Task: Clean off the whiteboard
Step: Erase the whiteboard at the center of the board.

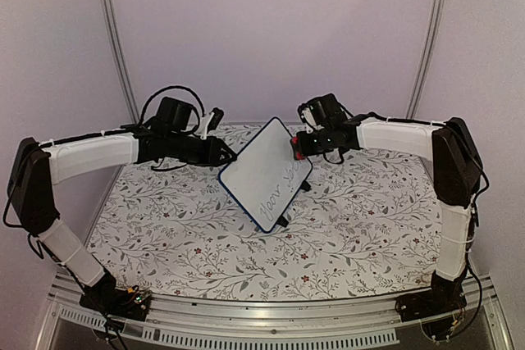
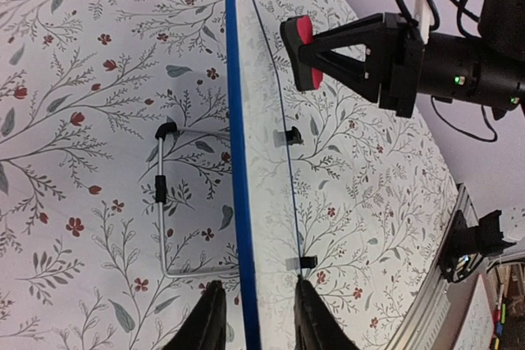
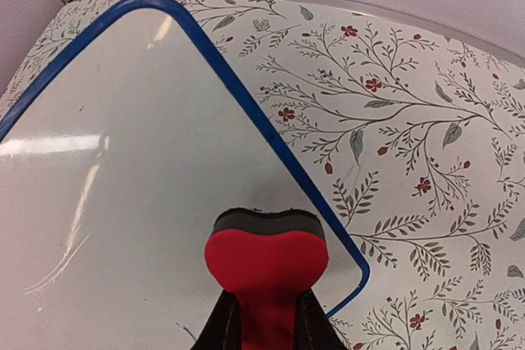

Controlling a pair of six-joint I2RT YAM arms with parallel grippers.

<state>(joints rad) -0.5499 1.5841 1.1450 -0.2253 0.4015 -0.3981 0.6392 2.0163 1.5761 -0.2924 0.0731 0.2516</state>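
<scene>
Two arms arch inward; left hand (image 2: pixel 256 319) straddles board (image 1: pixel 267 171) edge, grip uncertain; right hand (image 3: pixel 267 324) clamps eraser (image 3: pixel 267 261) just inside its corner rim.

top: overhead-rear, far | wrists: close | shared by all: whiteboard (image 1: pixel 265 174)

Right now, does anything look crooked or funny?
Yes. The small blue-framed white board stands propped up on the flowery tablecloth, turned cornerwise instead of square to the table's edge. Its lower half carries scribbled writing, and a red eraser block is near its upper right edge.
</scene>
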